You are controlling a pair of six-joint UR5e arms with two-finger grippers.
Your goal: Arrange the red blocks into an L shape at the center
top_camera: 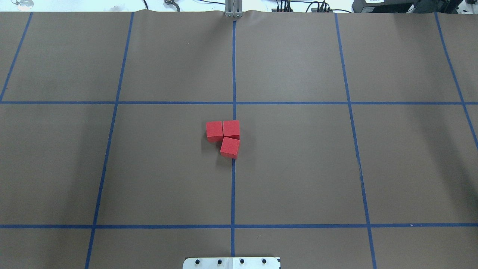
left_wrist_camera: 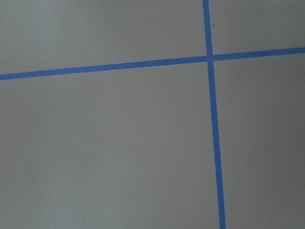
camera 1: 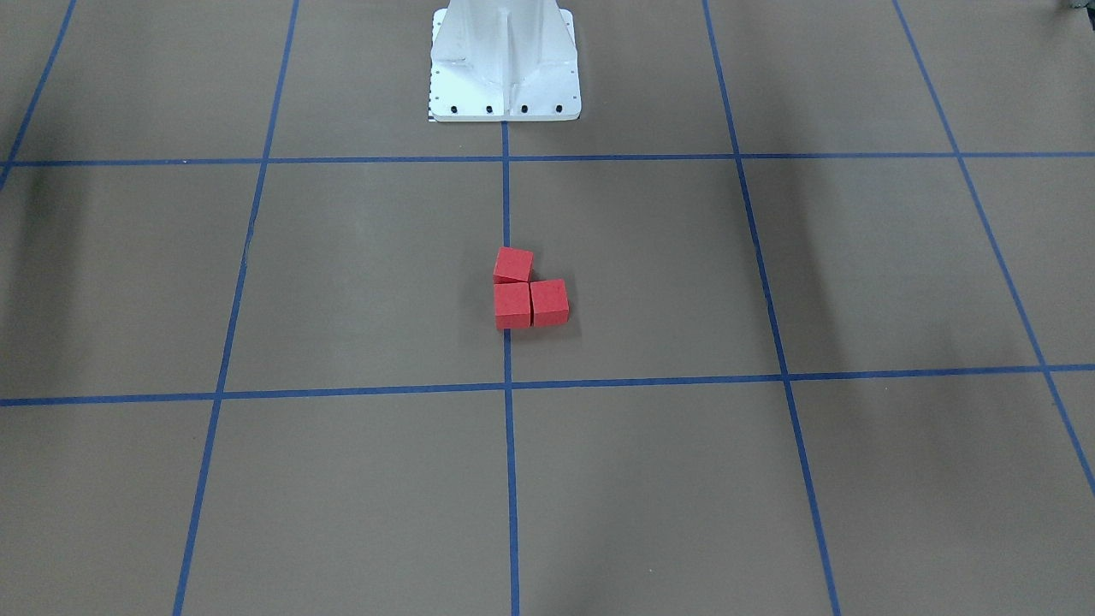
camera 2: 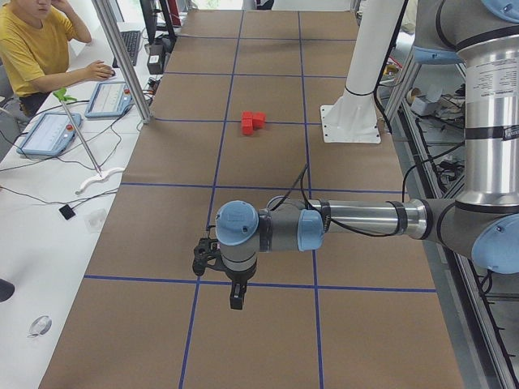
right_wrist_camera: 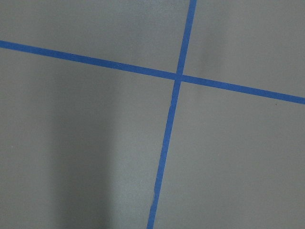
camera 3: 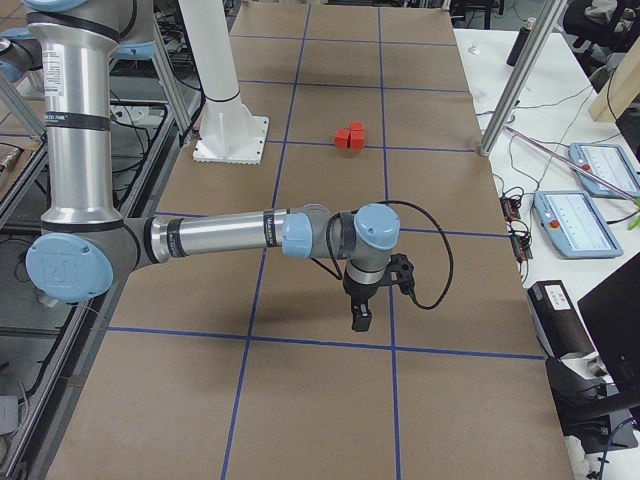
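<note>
Where the middle blue line [top_camera: 233,186] runs through the center [top_camera: 261,175] of the table [top_camera: 392,168], the three red blocks [top_camera: 224,137] sit pushed together in an L. Two are side by side. The third touches one of them on the side nearer the white base [top_camera: 231,262] and is turned a little. The left hand [camera 2: 235,300] and right hand [camera 3: 359,318] hang well apart from the blocks. I cannot tell if either hand is apart or together.

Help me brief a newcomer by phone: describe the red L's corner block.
From the white base plate, follow the middle blue tape line to the red blocks. The corner block sits on that line, second along it, and alone touches both others.
</note>
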